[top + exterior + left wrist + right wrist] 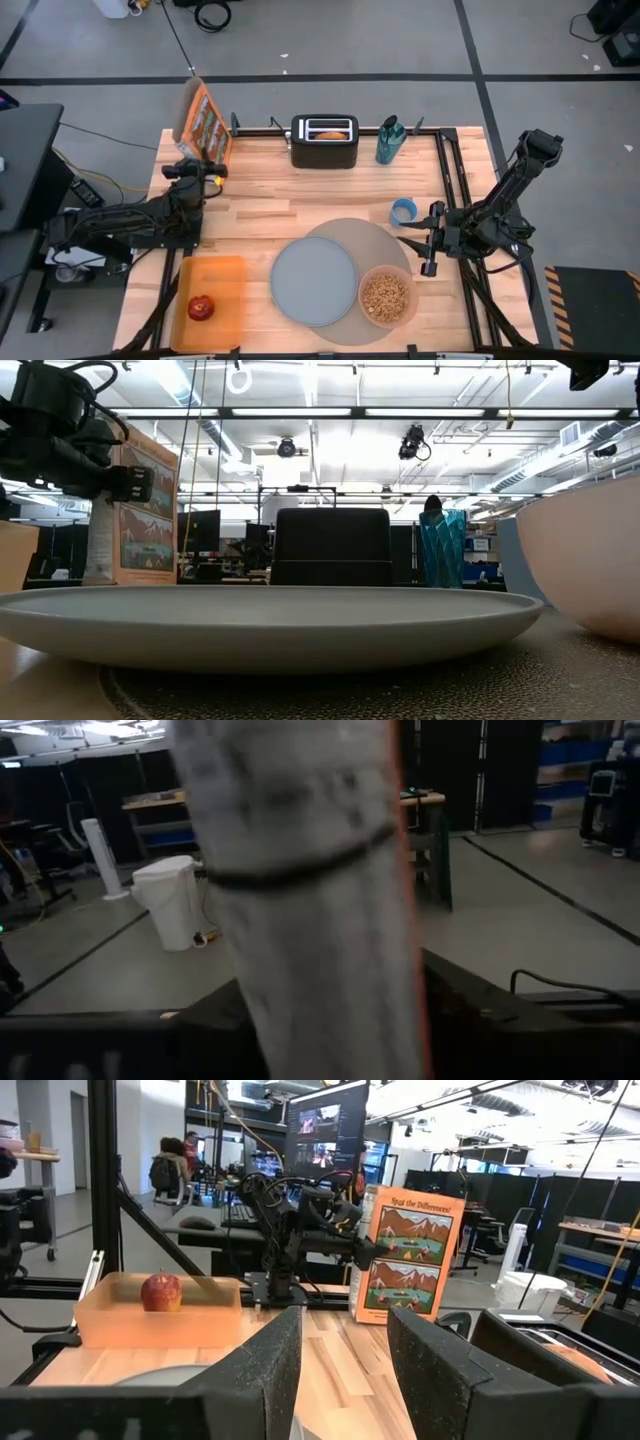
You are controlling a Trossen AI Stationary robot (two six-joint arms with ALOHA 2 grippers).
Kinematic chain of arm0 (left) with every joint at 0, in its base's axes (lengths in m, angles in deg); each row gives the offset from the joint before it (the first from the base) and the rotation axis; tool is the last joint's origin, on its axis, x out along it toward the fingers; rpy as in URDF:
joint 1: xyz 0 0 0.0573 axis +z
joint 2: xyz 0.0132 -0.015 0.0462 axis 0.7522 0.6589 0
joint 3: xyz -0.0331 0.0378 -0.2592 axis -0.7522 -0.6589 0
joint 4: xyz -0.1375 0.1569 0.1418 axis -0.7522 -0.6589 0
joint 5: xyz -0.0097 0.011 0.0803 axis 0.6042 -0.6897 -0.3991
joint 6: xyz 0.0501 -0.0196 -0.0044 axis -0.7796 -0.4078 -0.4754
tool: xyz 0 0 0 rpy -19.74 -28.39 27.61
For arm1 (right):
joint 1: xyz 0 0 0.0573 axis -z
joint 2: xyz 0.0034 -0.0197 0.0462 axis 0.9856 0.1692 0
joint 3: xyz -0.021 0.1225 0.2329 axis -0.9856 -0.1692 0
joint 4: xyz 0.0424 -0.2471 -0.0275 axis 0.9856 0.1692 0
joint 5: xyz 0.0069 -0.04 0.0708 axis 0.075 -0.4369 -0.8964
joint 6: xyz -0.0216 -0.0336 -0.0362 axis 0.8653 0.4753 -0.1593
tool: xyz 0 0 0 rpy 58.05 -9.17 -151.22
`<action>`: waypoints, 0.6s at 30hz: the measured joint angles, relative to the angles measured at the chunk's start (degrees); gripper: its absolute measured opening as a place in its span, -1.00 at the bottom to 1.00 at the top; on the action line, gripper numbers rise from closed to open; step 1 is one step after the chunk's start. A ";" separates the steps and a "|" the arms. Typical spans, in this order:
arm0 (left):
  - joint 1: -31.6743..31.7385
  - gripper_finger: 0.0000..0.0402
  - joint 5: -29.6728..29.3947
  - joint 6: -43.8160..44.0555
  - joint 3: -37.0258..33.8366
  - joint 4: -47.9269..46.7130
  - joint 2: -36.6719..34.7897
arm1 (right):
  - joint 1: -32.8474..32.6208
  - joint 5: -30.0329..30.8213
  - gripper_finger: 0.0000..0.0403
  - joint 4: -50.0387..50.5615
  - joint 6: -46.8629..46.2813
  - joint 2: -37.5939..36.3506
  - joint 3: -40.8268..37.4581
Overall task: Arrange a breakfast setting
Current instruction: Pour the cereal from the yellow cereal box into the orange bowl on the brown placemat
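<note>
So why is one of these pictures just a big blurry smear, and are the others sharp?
Left wrist view: the cereal box stands so close to the lens that it smears, while the room behind stays clearer. Low view: the grey-blue plate fills the foreground, with ceiling lights bright above. High view and right wrist view: evenly lit and sharp, apple included.

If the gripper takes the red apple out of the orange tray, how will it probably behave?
The red apple is round, so it may roll inside the orange tray if nudged rather than gripped. Its skin looks smooth and shiny, so the fingers might slip. It looks firm, so it should probably keep its shape when squeezed.
</note>
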 joint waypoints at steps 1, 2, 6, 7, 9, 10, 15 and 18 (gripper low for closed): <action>-0.22 0.03 -0.21 -0.93 0.13 0.02 -0.01 | -0.01 0.00 -0.22 -0.02 0.00 0.00 0.01; -0.43 0.09 -0.68 -1.64 0.39 -0.04 -0.01 | 0.00 0.00 -0.22 -0.04 0.00 0.00 0.00; -2.12 0.31 -1.28 -3.85 3.60 0.33 -0.06 | 0.00 0.00 -0.22 -0.08 -0.03 0.00 0.00; -2.62 0.36 -1.31 -5.55 4.57 0.21 -0.04 | -0.01 0.00 -0.22 -0.10 -0.03 0.00 0.00; -3.73 0.45 -1.98 -9.05 6.71 0.22 -0.04 | 0.00 0.00 -0.22 -0.11 -0.03 0.00 0.00; -4.32 0.49 -2.38 -10.38 7.87 0.41 -0.04 | -0.02 0.00 -0.22 -0.11 -0.03 0.00 0.00; -6.92 0.57 -2.77 -15.28 12.81 0.31 -0.04 | -0.02 -0.12 -0.22 -0.11 -0.03 0.00 0.00; -8.28 0.57 -2.74 -18.47 16.27 0.16 -0.04 | -0.01 -0.15 -0.22 -0.11 -0.03 0.00 0.00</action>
